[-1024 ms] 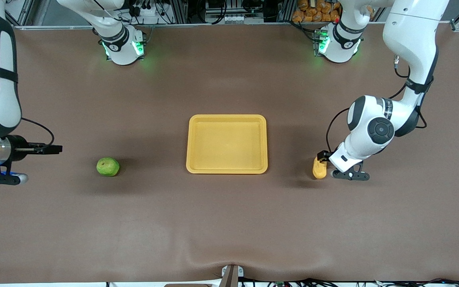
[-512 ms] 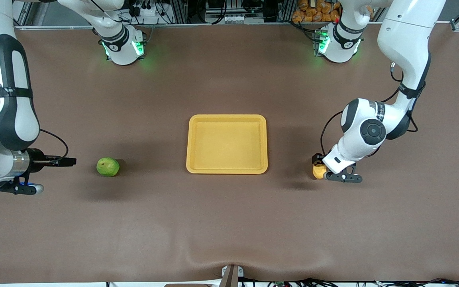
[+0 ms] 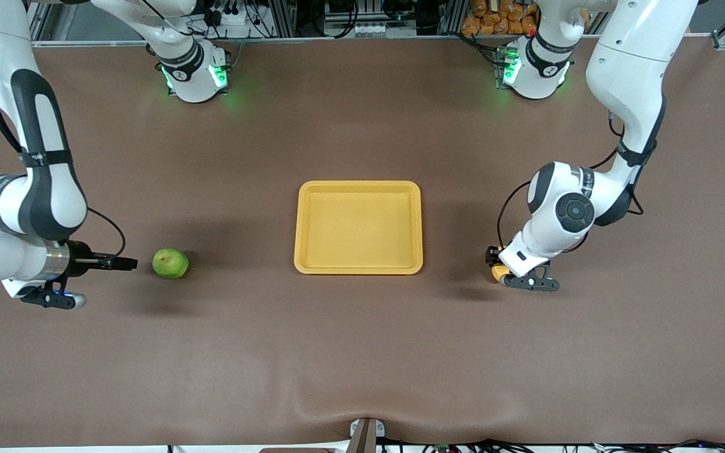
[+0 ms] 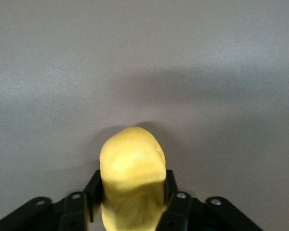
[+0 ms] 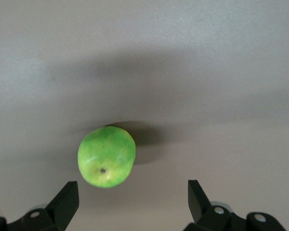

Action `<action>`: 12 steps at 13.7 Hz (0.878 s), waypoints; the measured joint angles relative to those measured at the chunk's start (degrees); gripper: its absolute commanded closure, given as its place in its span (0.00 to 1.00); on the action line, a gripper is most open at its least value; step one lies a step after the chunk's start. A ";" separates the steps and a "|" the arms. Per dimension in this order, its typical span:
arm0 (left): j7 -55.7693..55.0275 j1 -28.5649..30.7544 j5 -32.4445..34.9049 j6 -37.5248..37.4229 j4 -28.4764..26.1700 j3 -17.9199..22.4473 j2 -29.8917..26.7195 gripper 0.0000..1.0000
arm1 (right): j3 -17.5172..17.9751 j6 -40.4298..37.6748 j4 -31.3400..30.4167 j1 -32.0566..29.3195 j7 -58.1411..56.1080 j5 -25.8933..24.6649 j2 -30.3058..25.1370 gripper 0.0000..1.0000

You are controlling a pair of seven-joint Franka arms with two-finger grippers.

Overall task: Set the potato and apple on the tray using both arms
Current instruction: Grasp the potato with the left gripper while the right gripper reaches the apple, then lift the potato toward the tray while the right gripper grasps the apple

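Potato point(image 4: 132, 180) pinched by left gripper point(image 4: 131, 202); right gripper point(image 5: 133, 204) spread beside apple point(image 5: 106, 156).

The tray point(image 3: 359, 227) sits mid-table. The apple point(image 3: 170, 263) lies on the table point(image 3: 362, 352) toward the right arm's end, the potato point(image 3: 498, 272) toward the left arm's end, both well apart from the tray.

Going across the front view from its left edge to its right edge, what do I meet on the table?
Right tool → apple → tray → potato, held in the closing left tool.
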 measured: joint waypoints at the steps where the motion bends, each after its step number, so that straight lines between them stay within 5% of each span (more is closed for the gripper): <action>1: -1.10 -0.21 0.00 0.00 0.18 0.00 0.07 0.67 | 0.03 1.88 -1.41 0.00 0.00 0.82 0.02 0.00; 4: -2.20 -0.32 0.00 0.01 0.29 0.00 0.17 1.00 | 0.27 5.23 -3.82 0.00 0.00 2.47 0.41 0.00; 12: -5.56 -2.24 0.00 -4.07 2.02 -0.42 -0.92 1.00 | 1.26 9.58 -5.70 0.16 0.04 5.15 3.19 0.00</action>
